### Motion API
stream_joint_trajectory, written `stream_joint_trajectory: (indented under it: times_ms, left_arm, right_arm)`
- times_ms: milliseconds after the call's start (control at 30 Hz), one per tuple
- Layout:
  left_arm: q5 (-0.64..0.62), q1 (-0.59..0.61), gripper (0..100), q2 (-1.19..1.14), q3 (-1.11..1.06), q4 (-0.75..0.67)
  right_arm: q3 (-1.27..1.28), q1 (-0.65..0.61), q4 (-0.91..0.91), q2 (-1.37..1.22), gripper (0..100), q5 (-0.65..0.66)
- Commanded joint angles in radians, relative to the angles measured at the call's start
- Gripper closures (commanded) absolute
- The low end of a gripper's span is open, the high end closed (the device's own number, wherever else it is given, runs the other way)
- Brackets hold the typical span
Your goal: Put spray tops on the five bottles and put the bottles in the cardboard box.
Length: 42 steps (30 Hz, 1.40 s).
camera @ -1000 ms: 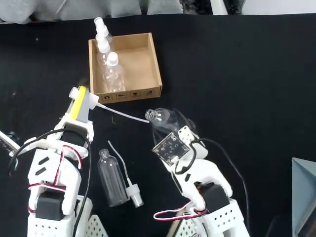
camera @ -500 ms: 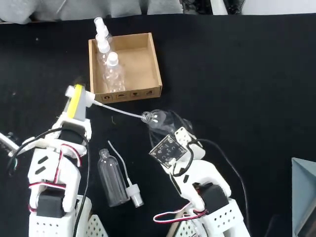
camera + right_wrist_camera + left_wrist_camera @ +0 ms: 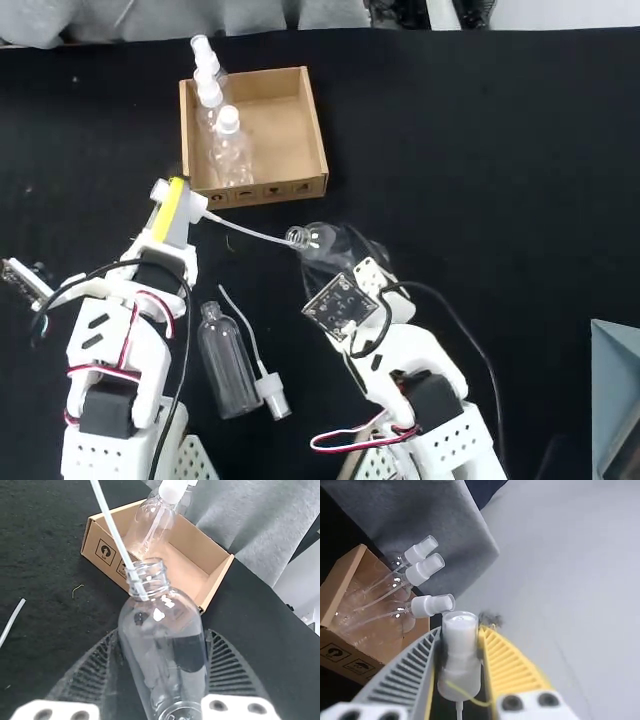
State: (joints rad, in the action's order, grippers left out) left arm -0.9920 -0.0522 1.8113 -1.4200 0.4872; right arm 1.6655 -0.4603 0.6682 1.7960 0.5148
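Observation:
My left gripper (image 3: 185, 205) is shut on a white spray top (image 3: 460, 655), held between its grey and yellow fingers. The top's thin dip tube (image 3: 245, 232) slants across to the open mouth of a clear bottle (image 3: 325, 245), and the tube's tip (image 3: 136, 585) sits just inside the neck. My right gripper (image 3: 340, 252) is shut on that bottle (image 3: 165, 645), which tilts toward the cardboard box (image 3: 260, 190). Three capped bottles (image 3: 230, 150) lie in the box's left side. Another uncapped bottle (image 3: 225, 362) lies between the arms, with a loose spray top (image 3: 270, 390) beside it.
The box (image 3: 107, 550) stands just beyond both grippers, and its right half holds nothing. Black cloth covers the table, and open room lies to the right. A grey object (image 3: 615, 400) sits at the right edge.
The right gripper brought the bottle's mouth slightly left to the tube's tip. The left gripper then shifted slightly right, and the tube's end now sits in the neck.

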Motion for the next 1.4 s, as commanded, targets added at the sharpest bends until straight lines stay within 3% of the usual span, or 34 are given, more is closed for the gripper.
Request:
stream_joint_trajectory:
  times_ms: [0, 267, 967, 1367]
  left_arm:
    - [0.000, -0.019, 97, 0.014, 0.012, -0.023]
    - [0.000, -0.021, 97, 0.012, 0.010, -0.025]
    - [0.146, -0.269, 97, 0.012, -0.058, -0.025]
    - [0.146, -0.286, 97, 0.012, -0.074, -0.026]
  right_arm:
    - [-0.007, -0.017, -0.026, 0.033, 85.8, -0.025]
    - [-0.010, -0.017, -0.028, 0.033, 85.8, -0.054]
    - [-0.010, -0.017, -0.023, 0.033, 85.8, -0.054]
    - [-0.010, -0.018, -0.021, 0.033, 85.8, -0.052]
